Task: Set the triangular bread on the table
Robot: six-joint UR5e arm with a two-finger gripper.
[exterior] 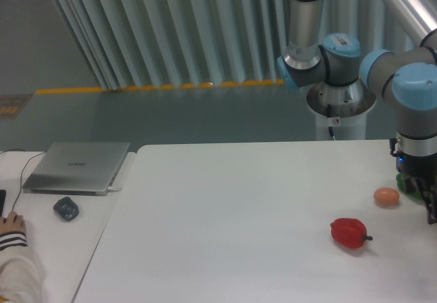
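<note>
The triangular bread is nowhere in view, so the gripper (430, 200), cut off at the table's (225, 214) right edge with its jaw state unreadable, should locate it first.

Laptop (76, 167) lid: small logo mark, too blurred to read. Arm joint cap (341, 44): tiny label, illegible. No other text/nos. visible.
</note>
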